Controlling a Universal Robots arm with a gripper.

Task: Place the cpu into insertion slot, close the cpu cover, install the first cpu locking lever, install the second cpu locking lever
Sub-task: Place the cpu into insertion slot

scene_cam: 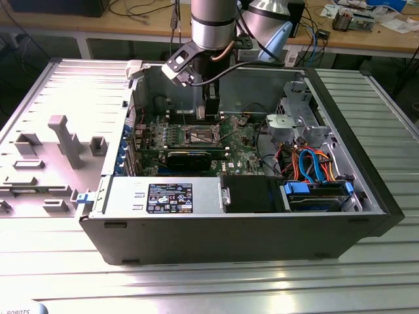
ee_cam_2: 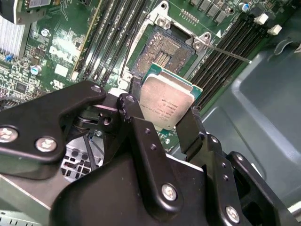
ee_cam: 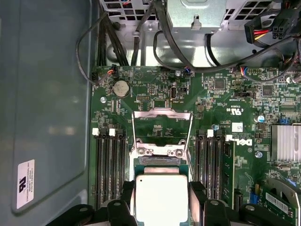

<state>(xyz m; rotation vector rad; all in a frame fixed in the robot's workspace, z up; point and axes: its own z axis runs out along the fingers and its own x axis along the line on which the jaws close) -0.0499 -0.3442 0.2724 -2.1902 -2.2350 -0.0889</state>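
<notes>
My gripper (ee_cam_2: 164,123) is shut on the cpu (ee_cam_2: 167,100), a flat square chip with a silver top and a green edge, with a black finger (ee_cam_2: 136,123) on each side. It hangs just above the insertion slot (ee_cam_2: 164,52), whose dark centre lies bare. In the first wrist view the cpu (ee_cam: 161,197) covers most of the slot, and the cpu cover (ee_cam: 162,114) stands swung open beyond it. A thin locking lever (ee_cam_2: 231,54) sticks out beside the slot. In the exterior view the gripper (scene_cam: 209,116) is low inside the case, over the insertion slot (scene_cam: 200,136).
The open computer case (scene_cam: 196,229) lies on a metal table. Long memory slots (ee_cam: 109,169) flank the socket on both sides. Cable bundles (ee_cam: 155,42) and a drive cage (scene_cam: 294,121) lie beyond it. The case's grey wall (ee_cam: 47,94) runs close along one side.
</notes>
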